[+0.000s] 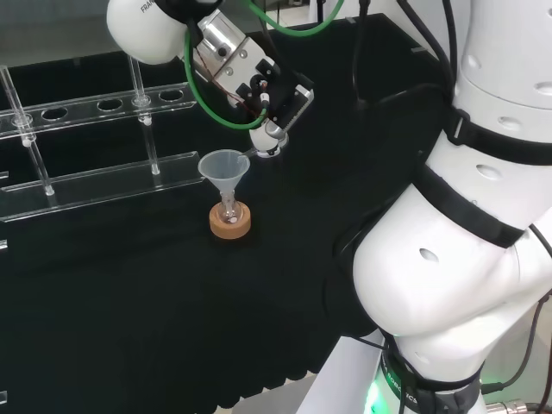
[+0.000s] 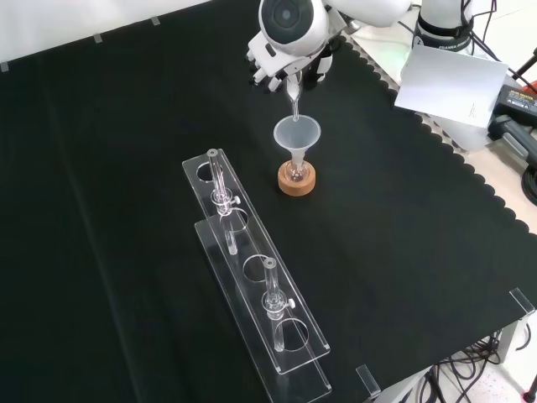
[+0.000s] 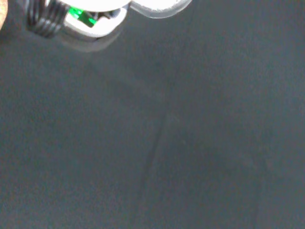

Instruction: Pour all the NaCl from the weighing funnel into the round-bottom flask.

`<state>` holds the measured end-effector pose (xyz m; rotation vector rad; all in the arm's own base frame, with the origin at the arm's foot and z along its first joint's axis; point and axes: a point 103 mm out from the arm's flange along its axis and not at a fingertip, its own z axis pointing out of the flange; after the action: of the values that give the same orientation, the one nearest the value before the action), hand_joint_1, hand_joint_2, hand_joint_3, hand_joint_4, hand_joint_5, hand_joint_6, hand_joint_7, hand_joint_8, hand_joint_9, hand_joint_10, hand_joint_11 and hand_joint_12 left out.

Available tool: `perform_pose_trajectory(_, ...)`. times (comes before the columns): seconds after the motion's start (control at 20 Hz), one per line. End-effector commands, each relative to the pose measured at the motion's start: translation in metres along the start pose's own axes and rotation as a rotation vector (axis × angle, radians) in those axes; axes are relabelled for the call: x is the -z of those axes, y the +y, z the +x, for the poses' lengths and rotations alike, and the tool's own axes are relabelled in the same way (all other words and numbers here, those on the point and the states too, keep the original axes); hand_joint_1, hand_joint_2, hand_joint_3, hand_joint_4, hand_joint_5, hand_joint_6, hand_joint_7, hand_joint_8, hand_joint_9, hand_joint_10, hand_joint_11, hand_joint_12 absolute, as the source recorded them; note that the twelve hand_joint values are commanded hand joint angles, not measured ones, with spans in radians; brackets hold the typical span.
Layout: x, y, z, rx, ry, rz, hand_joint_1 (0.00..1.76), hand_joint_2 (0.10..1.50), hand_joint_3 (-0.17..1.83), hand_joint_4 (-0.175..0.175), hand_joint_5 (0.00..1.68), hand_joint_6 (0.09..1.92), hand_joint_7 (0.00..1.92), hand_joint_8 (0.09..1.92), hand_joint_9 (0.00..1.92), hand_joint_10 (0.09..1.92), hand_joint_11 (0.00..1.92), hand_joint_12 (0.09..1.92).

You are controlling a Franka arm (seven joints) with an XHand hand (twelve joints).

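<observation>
A small round-bottom flask [image 1: 228, 210] [image 2: 294, 171] stands on a cork ring [image 1: 230, 222] [image 2: 298, 181] in the middle of the black cloth. A clear plastic funnel [image 1: 224, 167] [image 2: 297, 134] sits in its neck. Just above and to the right of it in the head view, the hand [image 1: 269, 103] [image 2: 289, 69] has its fingers curled on a clear glass weighing funnel [image 1: 244, 158] [image 2: 294, 104]. The funnel is tilted, with its thin stem pointing down at the plastic funnel's mouth. Its contents are too small to make out. The wrist view holds a blurred white part of the hand [image 3: 95, 19] over cloth.
A clear acrylic tube rack [image 1: 95, 147] [image 2: 252, 269] with two glass tubes stands left of the flask in the head view and nearer the camera in the front view. A white sheet [image 2: 445, 80] lies past the cloth's scalloped right edge. The arm's white link [image 2: 289, 21] stands before the hand.
</observation>
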<state>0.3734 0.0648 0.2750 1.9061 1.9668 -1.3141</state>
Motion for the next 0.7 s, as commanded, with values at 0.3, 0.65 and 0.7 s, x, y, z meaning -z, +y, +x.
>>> perform_pose_trajectory(0.3,0.0035,0.0014,0.0016,-0.006,-0.034,0.012,1.12,0.69,0.62,0.175,1.24,0.71,0.57,0.67,0.92,0.36,0.79,1.06)
perform_pose_trajectory(0.65,0.0045,0.0044,0.0035,-0.012,-0.054,0.042,1.12,0.69,0.62,0.175,1.24,0.71,0.57,0.67,0.91,0.36,0.79,1.06)
perform_pose_trajectory(0.7,0.0049,0.0045,0.0035,-0.014,-0.056,0.043,1.12,0.69,0.62,0.175,1.24,0.71,0.56,0.67,0.91,0.36,0.79,1.06)
